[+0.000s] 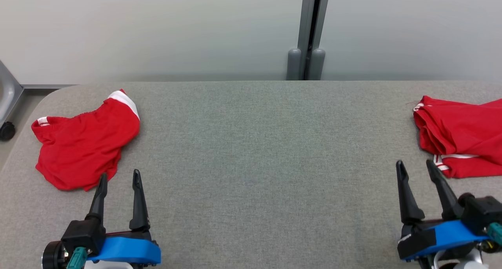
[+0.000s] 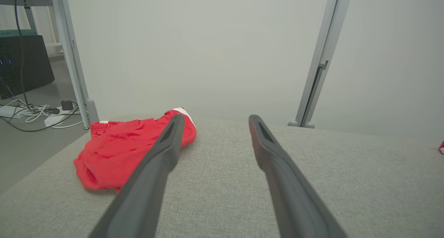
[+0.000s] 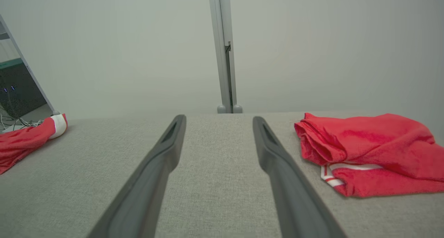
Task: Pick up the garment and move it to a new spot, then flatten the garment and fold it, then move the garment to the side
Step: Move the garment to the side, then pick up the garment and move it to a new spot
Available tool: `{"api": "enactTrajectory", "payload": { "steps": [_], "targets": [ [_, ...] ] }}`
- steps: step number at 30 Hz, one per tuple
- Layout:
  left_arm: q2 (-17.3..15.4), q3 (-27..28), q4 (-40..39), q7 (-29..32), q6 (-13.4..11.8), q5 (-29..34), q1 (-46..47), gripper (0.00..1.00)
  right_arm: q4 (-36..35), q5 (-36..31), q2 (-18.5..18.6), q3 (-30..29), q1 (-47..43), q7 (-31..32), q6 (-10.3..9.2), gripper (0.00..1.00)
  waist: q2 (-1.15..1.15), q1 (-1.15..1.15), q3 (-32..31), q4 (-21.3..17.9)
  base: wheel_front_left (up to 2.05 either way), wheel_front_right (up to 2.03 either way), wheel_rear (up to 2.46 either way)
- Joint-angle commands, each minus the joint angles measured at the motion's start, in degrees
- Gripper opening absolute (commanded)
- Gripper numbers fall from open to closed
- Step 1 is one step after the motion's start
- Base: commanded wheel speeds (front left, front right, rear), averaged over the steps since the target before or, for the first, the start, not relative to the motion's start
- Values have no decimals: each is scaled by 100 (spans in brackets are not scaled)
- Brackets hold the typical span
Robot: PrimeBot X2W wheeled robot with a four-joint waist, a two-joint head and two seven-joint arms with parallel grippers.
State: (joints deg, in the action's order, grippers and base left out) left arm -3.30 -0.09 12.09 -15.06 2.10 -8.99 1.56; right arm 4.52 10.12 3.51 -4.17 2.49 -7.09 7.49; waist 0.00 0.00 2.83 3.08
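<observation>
We hold our left gripper [image 1: 119,174] and right gripper [image 1: 415,163] with fingers apart and empty over the grey table [image 1: 259,143]. 1 crumpled red garment [image 1: 84,143] lies just beside the left gripper, and a second red garment [image 1: 459,139] lies near the right.

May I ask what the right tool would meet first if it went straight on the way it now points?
Probably nothing soon: the right tool points along bare table, the red garment lying off to its right.

L end effector [image 1: 119,179] open, R end effector [image 1: 416,168] open, both empty
</observation>
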Motion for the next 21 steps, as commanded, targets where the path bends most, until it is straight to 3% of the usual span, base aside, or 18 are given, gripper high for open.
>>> {"api": "enactTrajectory", "payload": {
  "steps": [1, 13, 21],
  "targets": [
    [-31, -4, 13, -16, 0, 41, -5, 100, -45, -15, -43, -23, -127, 28, 1, 100, 0, 0, 4, 9, 0, 0, 0],
    [-98, -58, 59, -16, -46, -4, 116, 100, -82, 82, -65, -26, -270, 15, 1, 100, 0, 0, 104, 37, 0, 0, 0],
    [-136, -2, 25, -16, -119, -43, 226, 100, -93, 26, -64, 115, -102, 41, 1, 100, 0, 0, 221, 288, 0, 0, 0]
  ]
}}
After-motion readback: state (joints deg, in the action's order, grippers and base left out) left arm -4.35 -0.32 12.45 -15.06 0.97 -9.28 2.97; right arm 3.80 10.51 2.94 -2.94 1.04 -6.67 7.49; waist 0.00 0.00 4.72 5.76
